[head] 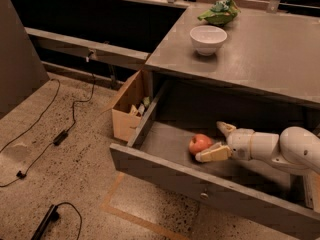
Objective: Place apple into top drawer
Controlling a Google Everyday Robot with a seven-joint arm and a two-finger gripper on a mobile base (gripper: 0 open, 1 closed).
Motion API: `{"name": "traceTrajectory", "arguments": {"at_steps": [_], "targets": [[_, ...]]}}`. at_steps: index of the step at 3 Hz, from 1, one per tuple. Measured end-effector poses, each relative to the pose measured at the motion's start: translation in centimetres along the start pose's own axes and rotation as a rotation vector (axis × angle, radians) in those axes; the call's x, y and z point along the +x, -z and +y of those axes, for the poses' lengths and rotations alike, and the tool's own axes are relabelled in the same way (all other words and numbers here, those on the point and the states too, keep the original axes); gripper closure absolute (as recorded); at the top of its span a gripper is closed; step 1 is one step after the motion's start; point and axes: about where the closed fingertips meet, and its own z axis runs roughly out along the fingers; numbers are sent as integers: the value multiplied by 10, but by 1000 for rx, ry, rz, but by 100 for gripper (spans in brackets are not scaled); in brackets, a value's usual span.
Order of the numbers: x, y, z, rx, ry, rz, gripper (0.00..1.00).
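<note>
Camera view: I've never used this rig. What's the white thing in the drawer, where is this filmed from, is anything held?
The white jointed thing is the robot's single arm; its gripper reaches into the open wide grey top drawer from the right. This is the only view, looking down from above; its mounting cannot be told. The two fingers are spread, and the small round red-orange apple lies on the drawer floor against the lower one, not clamped. On the grey countertop stand a white bowl and a green leafy item; a small cardboard box sits left of the drawer.
</note>
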Motion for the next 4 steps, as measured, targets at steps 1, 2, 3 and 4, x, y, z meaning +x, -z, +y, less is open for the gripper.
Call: {"name": "traceTrajectory", "arguments": {"at_steps": [1, 2, 3, 4], "targets": [[-10, 11, -4, 12, -4, -17, 18], [-31, 37, -12, 37, -9, -57, 42], [-62, 69, -18, 54, -7, -112, 64], [-111, 107, -21, 69, -19, -195, 88]]}}
